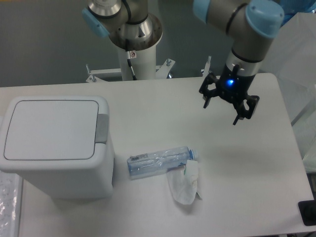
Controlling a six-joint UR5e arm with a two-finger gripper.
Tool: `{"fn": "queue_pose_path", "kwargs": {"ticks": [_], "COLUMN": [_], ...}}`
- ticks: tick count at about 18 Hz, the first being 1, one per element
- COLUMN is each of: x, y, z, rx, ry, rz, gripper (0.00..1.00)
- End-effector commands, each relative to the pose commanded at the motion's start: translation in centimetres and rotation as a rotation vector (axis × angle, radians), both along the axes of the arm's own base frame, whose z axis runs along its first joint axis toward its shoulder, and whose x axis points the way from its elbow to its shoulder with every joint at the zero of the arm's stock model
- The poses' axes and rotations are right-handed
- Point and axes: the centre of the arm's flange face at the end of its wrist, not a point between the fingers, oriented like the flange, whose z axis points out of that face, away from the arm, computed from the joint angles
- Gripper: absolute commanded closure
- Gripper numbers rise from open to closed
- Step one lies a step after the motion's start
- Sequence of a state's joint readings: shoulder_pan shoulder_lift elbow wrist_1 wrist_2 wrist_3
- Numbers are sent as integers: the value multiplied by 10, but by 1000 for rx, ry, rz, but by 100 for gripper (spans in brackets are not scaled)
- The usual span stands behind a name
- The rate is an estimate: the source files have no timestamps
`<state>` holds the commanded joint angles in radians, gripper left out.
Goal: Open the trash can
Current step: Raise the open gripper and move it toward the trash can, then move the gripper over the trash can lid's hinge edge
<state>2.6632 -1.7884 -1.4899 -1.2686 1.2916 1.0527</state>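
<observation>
The trash can (54, 148) is a large white boxy bin at the left of the table. Its flat white lid (49, 129) lies shut. A grey push-button tab (101, 128) sits on the lid's right edge. My gripper (220, 112) hangs above the table at the right, far from the bin. Its black fingers (237, 118) are spread apart and hold nothing. A blue light glows on the gripper's body.
A crushed clear plastic bottle (158, 161) lies on the table right of the bin. A crumpled white tissue (185, 183) lies against the bottle's right end. The arm's base column (136, 49) stands at the table's far edge. A black object (308, 212) sits at the bottom right corner.
</observation>
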Motion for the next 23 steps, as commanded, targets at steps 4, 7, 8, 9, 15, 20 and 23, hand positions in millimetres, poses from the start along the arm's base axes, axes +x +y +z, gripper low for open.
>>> {"fn": "queue_pose_path", "kwargs": {"ticks": [4,7,8,9,15,20,23], "x": [13,20,23,32,100,132,141], "y": [41,61,67,77,118,114,110], "z": [30,41,45,49,56,56,55], "rx": [74,158,167,176,183,180,177], "ry": [-47,-133,-136,-148,-237,-266,-255], "rz": [130,211,208,202,224,208,192], "gripper": [0,0,0,0,0,0,0]}}
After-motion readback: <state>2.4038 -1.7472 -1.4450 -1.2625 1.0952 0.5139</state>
